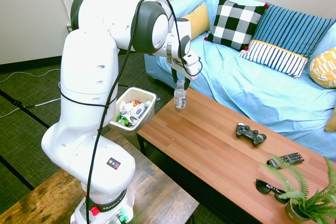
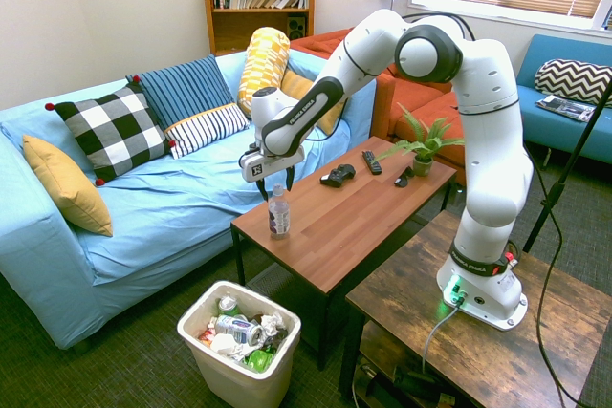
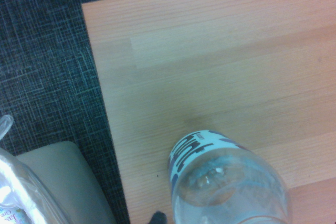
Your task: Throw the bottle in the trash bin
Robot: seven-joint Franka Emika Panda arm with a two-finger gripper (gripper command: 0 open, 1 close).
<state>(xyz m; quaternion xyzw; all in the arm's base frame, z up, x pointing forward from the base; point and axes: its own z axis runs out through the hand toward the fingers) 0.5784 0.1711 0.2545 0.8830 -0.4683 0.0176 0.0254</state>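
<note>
My pincer hangs open over the bottle near the surface corner; I'd descend straight, closing below the cap, then carry it to the trash bin.

My arm is glossy white with dark grey joints. Under my pincer the small clear plastic bottle has a white label with dark print. It stands by the corner of the reddish-brown wood-grain coffee table. The small white plastic trash bin shows white, green and red scraps inside. On the light blue sofa lie a black-and-white checked cushion, a navy striped cushion and a plain mustard-yellow cushion.
</note>
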